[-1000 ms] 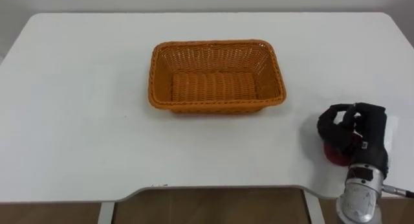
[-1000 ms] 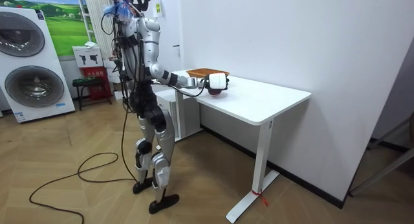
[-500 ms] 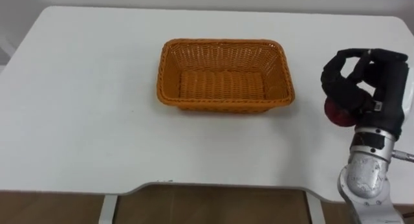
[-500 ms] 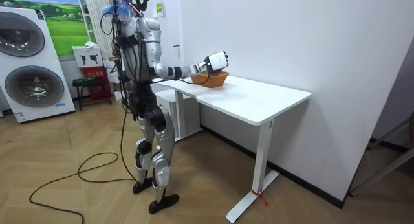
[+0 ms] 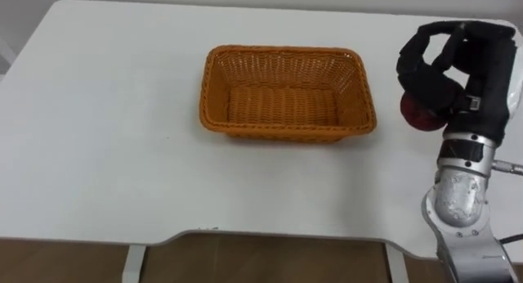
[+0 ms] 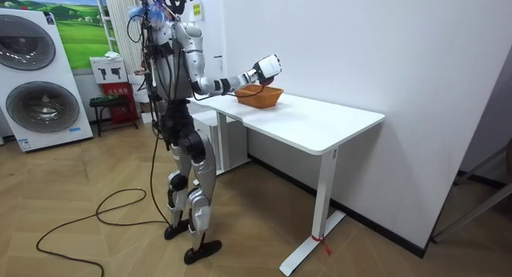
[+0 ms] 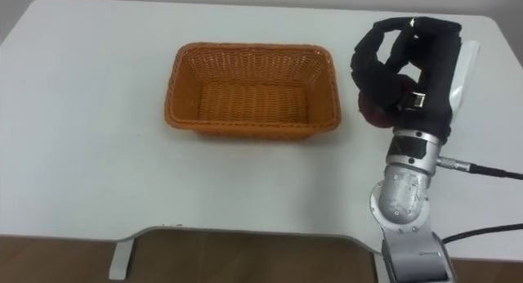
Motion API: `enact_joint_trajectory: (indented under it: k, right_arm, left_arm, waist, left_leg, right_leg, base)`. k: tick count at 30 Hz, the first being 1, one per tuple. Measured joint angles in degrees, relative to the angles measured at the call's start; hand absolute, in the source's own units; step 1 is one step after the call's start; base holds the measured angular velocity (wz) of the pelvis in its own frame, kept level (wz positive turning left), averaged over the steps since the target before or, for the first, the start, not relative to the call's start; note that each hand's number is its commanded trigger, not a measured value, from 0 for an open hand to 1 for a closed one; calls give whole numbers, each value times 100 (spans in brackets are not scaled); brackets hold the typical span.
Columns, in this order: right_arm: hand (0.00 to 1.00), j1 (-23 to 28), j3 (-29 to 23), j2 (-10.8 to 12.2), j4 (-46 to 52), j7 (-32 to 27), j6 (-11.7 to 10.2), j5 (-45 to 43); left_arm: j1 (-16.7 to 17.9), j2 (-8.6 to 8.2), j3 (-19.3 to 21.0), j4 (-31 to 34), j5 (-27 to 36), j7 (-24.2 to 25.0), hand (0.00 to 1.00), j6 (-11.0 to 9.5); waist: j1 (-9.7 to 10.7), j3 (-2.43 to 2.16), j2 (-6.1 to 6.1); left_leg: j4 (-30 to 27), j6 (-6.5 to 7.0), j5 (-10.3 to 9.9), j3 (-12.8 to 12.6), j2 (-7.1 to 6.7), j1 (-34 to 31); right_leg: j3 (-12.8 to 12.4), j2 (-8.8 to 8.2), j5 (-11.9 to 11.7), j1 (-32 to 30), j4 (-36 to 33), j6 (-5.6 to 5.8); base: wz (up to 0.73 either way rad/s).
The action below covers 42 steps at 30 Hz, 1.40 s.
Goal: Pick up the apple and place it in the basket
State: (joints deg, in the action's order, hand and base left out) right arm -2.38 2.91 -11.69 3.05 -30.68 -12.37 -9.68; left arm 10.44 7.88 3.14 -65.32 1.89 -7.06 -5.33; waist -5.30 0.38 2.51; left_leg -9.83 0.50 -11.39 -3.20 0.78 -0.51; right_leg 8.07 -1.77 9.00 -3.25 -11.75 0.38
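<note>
Apple [image 5: 419,114], red, sits in the robot's right hand [image 5: 480,70], fingers curled round it, lifted above the white table [image 5: 98,152] nr its right edge. An orange wicker basket [image 5: 286,132] stands just left of the hand, mid-table, toward the far edge.

Basket [image 5: 282,132] on table [image 5: 106,152] (right hand [image 5: 478,66], gripping apple [image 5: 418,116], rightward).

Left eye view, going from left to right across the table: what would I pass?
Bare white table → orange wicker basket → the robot's right hand, fingers curled round a red apple, off to the basket's right.
</note>
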Motion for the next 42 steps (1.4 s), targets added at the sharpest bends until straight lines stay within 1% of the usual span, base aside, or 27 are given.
enact_joint_trajectory:
  k: [5,7,8,10,11,13,14,15,16,17,19,20,21,23,26,28,31,33,37,42]
  right_arm:
    - [100,-475,85,-58,-2,190,88,3]
    - [100,-660,83,-87,-46,231,129,-6]
    - [100,-721,80,-91,-91,259,131,-5]
    - [100,-1113,75,-133,-517,376,162,25]
    - [100,-1213,76,-165,-630,401,209,30]
    - [100,-1588,92,-251,-970,499,441,29]
    - [100,-1651,91,-275,-989,529,485,31]
    - [73,-1755,95,-343,-1008,589,504,44]
    - [55,-1837,105,-404,-1032,640,509,59]
    - [0,-1888,117,-442,-1046,658,523,61]
    - [0,-2138,131,-567,-1164,755,634,220]
    - [0,-2190,131,-611,-1193,773,653,260]
    - [0,-2312,134,-684,-1296,829,676,319]
    - [0,-2601,133,-729,-1622,985,801,391]
    - [0,-2671,134,-747,-1767,1166,936,389]
    - [0,-2681,134,-755,-1825,1325,1094,390]
    - [0,-2681,134,-755,-1827,1480,1171,390]
    - [0,-2682,134,-758,-1835,1541,1217,390]
    - [0,-2681,134,-765,-1842,1600,1318,389]
    - [0,-2681,133,-772,-1849,1584,1323,388]
  left_arm:
    - [-16,27,-2,-12,-10,-34,0,1]
    - [-15,59,6,-5,-56,-24,0,8]
    - [-18,68,8,2,-109,-20,0,12]
    - [-63,93,6,6,-302,1,0,73]
    - [-86,93,6,6,-371,0,0,95]
    - [-103,110,-2,38,-481,22,0,144]
    - [-102,115,-3,57,-480,30,0,163]
    - [-101,132,-6,105,-479,45,0,211]
    - [-103,135,-4,127,-480,55,0,279]
    - [-103,135,-4,128,-480,65,0,303]
    - [-104,142,14,133,-555,174,0,420]
    - [-104,146,18,133,-602,201,0,448]
    - [-96,161,33,148,-664,267,0,528]
    - [-82,165,129,186,-881,349,0,676]
    - [-82,204,130,238,-1098,439,0,798]
    - [-85,213,129,294,-1168,517,0,890]
    - [-84,219,128,307,-1168,550,0,984]
    - [-82,219,128,308,-1168,554,0,1029]
    - [-84,219,128,309,-1168,563,0,1046]
    - [-89,220,124,332,-1163,590,0,1074]
  waist:
    - [-12,-7,73]
    - [-32,-7,117]
    - [-45,-2,126]
    - [-96,13,145]
    - [-124,15,148]
    - [-217,29,168]
    - [-231,35,177]
    - [-286,54,202]
    - [-319,53,223]
    - [-326,53,230]
    - [-460,46,242]
    - [-473,45,244]
    - [-495,42,252]
    - [-523,35,266]
    - [-590,16,293]
    - [-613,8,306]
    - [-628,7,306]
    - [-625,8,305]
    - [-617,11,299]
    - [-598,15,294]
  left_leg:
    - [-3,0,1,46,-1,9]
    - [-3,-1,2,108,-2,45]
    - [-3,-1,2,116,-2,58]
    - [-5,0,3,169,-7,89]
    - [-5,1,3,176,-8,95]
    - [-24,0,3,230,-10,88]
    - [-42,0,3,249,-10,75]
    - [-82,-1,3,299,-10,45]
    - [-114,-3,4,352,-17,-3]
    - [-114,-6,6,364,-20,-12]
    - [-119,-9,8,381,-28,-37]
    - [-129,-9,8,401,-33,-51]
    - [-155,-9,8,437,-41,-82]
    - [-160,-9,9,492,-46,-102]
    - [-171,-9,9,510,-46,-102]
    - [-172,-9,9,528,-50,-101]
    - [-172,-8,10,523,-54,-92]
    - [-172,-8,10,518,-53,-80]
    - [-179,-8,10,503,-52,-78]
    - [-190,-8,10,500,-52,-81]
  right_leg:
    - [55,-2,0,49,9,0]
    - [149,-10,0,118,23,0]
    - [165,-12,0,130,22,0]
    - [186,-16,0,179,23,0]
    - [193,-17,0,191,24,0]
    - [274,-21,0,251,37,0]
    - [306,-22,0,253,37,0]
    - [330,-22,0,250,43,0]
    - [371,-26,0,245,60,0]
    - [395,-30,0,244,67,0]
    - [457,-40,0,238,106,0]
    - [472,-44,0,238,107,0]
    - [500,-51,0,238,107,0]
    - [548,-57,0,241,104,0]
    - [573,-60,0,256,105,0]
    - [602,-67,0,264,104,0]
    - [600,-72,0,268,105,1]
    - [599,-71,0,279,108,1]
    - [591,-71,0,280,112,0]
    - [596,-71,0,283,113,0]
  base:
    - [7]
    - [14]
    - [7]
    - [4]
    - [8]
    - [15]
    - [22]
    - [24]
    - [23]
    - [17]
    - [6]
    - [11]
    - [14]
    - [13]
    - [6]
    - [5]
    - [0]
    - [0]
    - [0]
    - [0]
